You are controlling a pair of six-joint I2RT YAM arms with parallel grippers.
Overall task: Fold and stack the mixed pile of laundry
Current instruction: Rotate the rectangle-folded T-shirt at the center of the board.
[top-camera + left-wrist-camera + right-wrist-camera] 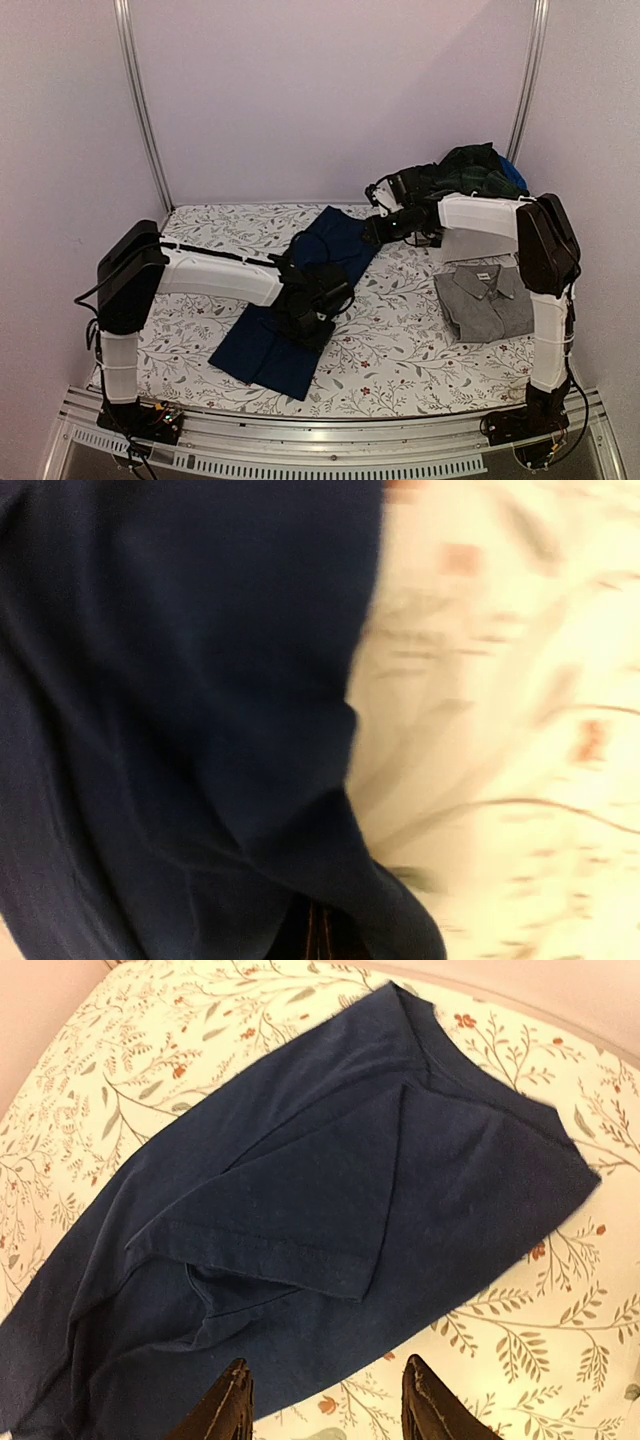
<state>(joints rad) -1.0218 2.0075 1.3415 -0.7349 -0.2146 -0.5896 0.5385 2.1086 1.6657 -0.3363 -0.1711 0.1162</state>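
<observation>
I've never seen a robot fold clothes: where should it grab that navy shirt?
Probably pinch the navy shirt at its shoulder corner beside the collar, coming from the right with the open right end effector: that edge lies flat and free on the tablecloth; the middle is layered.

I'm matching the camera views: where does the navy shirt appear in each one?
Top external: navy shirt lies diagonally across the centre.
Left wrist: shirt fills the left half, blurred.
Right wrist: shirt spreads across the centre.
Shared landmark: floral tablecloth.

One navy garment [262,352], one folded grey shirt [487,302], one green plaid garment [472,168], one floral cloth [400,342]
</observation>
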